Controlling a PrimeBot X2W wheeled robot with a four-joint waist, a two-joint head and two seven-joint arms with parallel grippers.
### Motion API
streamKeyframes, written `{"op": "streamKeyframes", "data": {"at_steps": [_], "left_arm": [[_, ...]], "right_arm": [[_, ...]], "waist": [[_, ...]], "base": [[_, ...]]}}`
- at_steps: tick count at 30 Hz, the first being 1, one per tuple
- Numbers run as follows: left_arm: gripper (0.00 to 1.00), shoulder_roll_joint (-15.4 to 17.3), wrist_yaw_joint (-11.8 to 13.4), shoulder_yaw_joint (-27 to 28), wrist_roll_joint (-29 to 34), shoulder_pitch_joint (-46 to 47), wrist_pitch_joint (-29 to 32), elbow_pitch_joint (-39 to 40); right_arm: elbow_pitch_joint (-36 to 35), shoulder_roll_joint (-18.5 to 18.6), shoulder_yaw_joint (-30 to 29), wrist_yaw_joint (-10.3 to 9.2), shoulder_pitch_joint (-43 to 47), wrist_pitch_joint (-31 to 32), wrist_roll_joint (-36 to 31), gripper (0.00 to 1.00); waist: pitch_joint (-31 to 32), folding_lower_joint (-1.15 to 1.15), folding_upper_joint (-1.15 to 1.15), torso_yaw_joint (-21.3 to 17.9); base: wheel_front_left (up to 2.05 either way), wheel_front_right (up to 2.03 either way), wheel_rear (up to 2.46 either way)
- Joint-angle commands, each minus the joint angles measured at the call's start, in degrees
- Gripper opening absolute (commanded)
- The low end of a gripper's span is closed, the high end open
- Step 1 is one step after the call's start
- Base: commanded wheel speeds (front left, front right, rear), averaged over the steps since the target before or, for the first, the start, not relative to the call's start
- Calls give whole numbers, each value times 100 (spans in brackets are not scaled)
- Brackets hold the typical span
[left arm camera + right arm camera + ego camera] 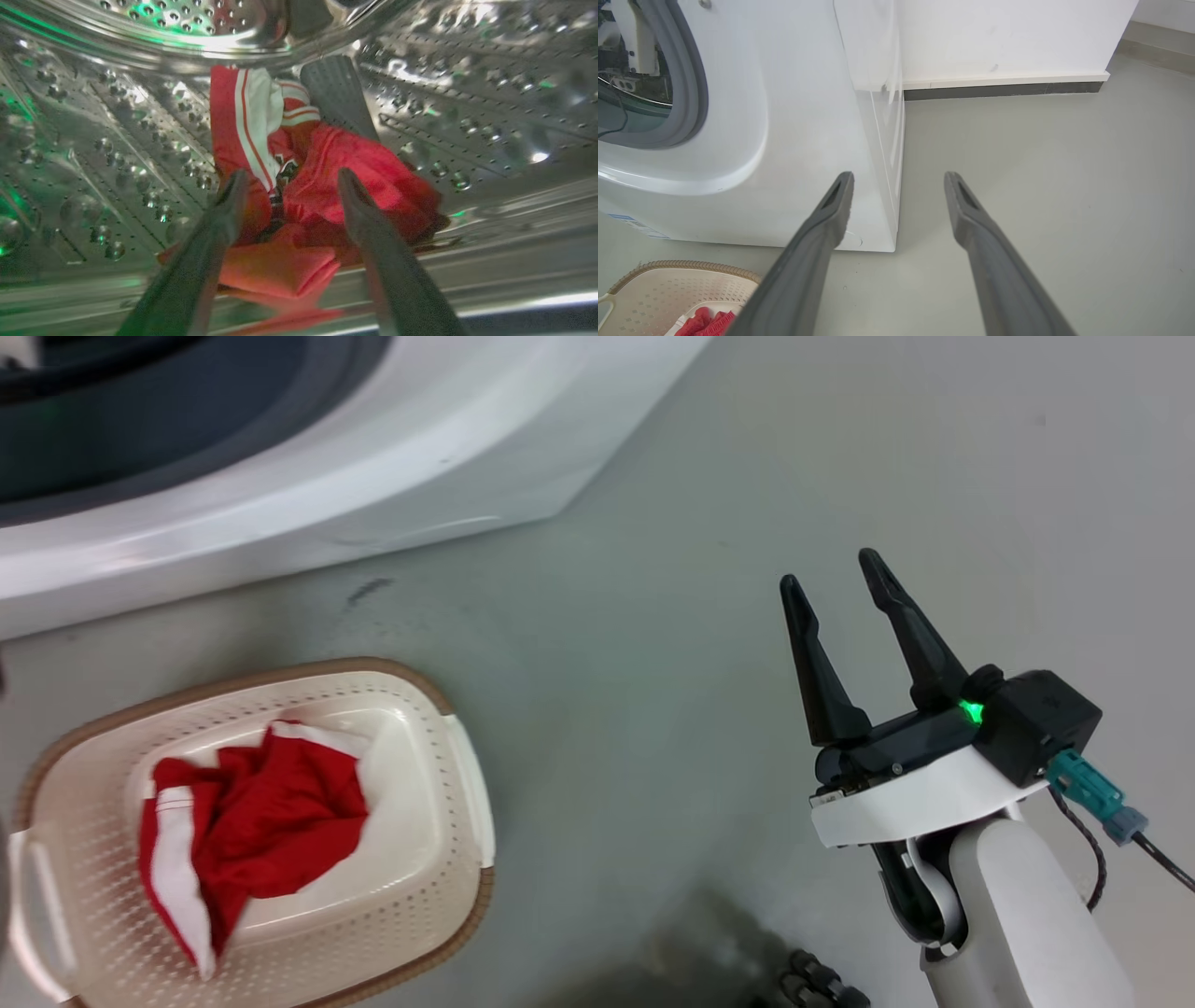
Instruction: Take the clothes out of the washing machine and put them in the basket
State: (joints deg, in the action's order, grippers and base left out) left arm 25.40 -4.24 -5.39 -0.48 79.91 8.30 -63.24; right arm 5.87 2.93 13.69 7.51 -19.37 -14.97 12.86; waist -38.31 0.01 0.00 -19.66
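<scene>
Inside the washing machine (280, 513) the left gripper (293, 173) gapes near red clothes (383, 182); beside it, the right gripper (831, 568) gapes over open floor (653, 644).

Head and right wrist views bright and even, with a soft shadow on the floor (653, 616) at the head view's bottom; left wrist view dim inside the drum (467, 93), green tint, hard glare spots, slight blur.

The basket (411, 695) is set on the floor (653, 663) before the washing machine (373, 457), with one garment (271, 812) laid in it. The right gripper (831, 569) is held well to its right. More clothes (327, 186) are heaped in the drum (117, 154), just beyond the left gripper (293, 173).
</scene>
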Motion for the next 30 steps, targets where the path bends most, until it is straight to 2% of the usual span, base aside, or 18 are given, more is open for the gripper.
{"op": "streamKeyframes", "data": {"at_steps": [1,5,6,14,19,22,23,24,25,30], "left_arm": [[100,96,-72,-102,68,301,450,-166],[100,266,-134,-238,142,804,1396,-389],[100,266,-134,-238,142,804,1396,-389],[100,475,-189,-433,243,1491,3232,-688],[100,568,-59,-490,256,1494,4034,-787],[100,573,21,-478,202,1426,4307,-794],[79,572,47,-480,193,1396,4366,-776],[32,569,62,-484,184,1366,4369,-718],[0,579,96,-493,180,1338,4308,-632],[0,677,273,-575,227,1177,3700,-8]], "right_arm": [[-52,-11,48,-3,-105,-22,79,100],[-115,-10,121,-4,-89,-22,138,100],[-115,-10,121,-4,-89,-22,138,100],[-172,-10,349,-4,-10,-22,251,100],[-195,-10,414,-4,29,-23,292,100],[-198,-10,422,-4,27,-23,311,100],[-186,-10,425,-4,19,-23,317,100],[-174,-10,429,-4,7,-23,321,100],[-166,-10,435,-4,-5,-23,327,100],[-142,-9,471,-4,-49,-23,360,100]], "waist": [[-255,-1,0,-263],[-406,-1,0,-404],[-406,-1,0,-404],[-588,-1,0,-607],[-638,-1,0,-665],[-659,-1,0,-675],[-660,-1,0,-676],[-659,-1,0,-675],[-658,-1,0,-674],[-628,-1,0,-667]], "base": [[0,0,0],[0,0,0],[0,0,0],[0,0,0],[0,0,0],[0,0,0],[0,0,0],[0,0,0],[0,0,0],[0,0,0]]}}
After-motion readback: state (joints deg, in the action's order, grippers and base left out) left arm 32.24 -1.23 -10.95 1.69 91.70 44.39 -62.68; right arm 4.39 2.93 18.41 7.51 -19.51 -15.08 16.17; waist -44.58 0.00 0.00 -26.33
